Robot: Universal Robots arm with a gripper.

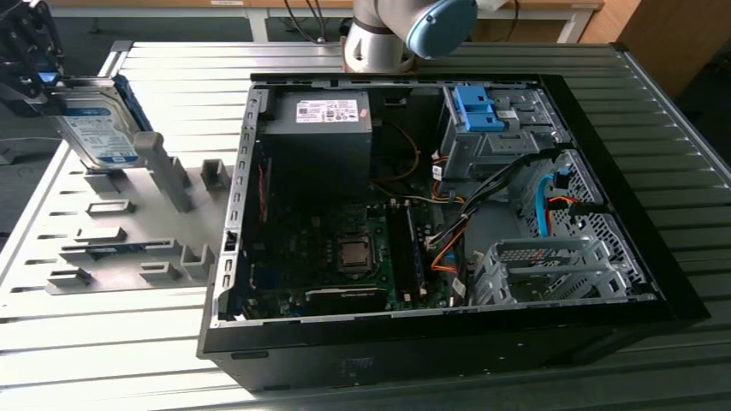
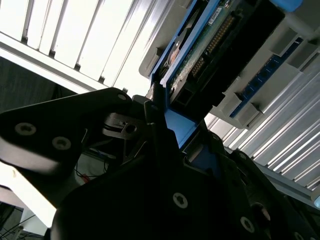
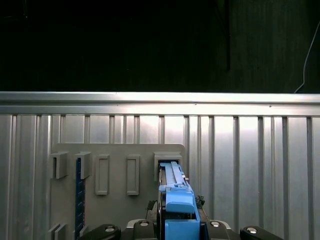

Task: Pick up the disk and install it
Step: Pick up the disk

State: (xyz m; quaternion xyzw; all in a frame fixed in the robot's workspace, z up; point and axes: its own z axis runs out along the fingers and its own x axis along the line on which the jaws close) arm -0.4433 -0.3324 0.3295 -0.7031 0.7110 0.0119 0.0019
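Right now my gripper [image 1: 34,81] is clamped on the disk [image 1: 101,128], pinching its blue frame at the upper end. The drive stands on edge, its long axis sloping down to the grey holder plate [image 1: 126,248]. I judge its lower end to be just above a slot there. All this is at the exterior view's left. The open computer case [image 1: 617,171] lies well apart to the exterior view's right, its blue-clipped drive cage [image 1: 480,111] at the far side.

Open air above the fixture plate [image 1: 132,227]; upright posts [image 1: 171,175] beside the disk [image 1: 98,128]; cables [image 1: 502,182] across the drive cage [image 1: 491,141]
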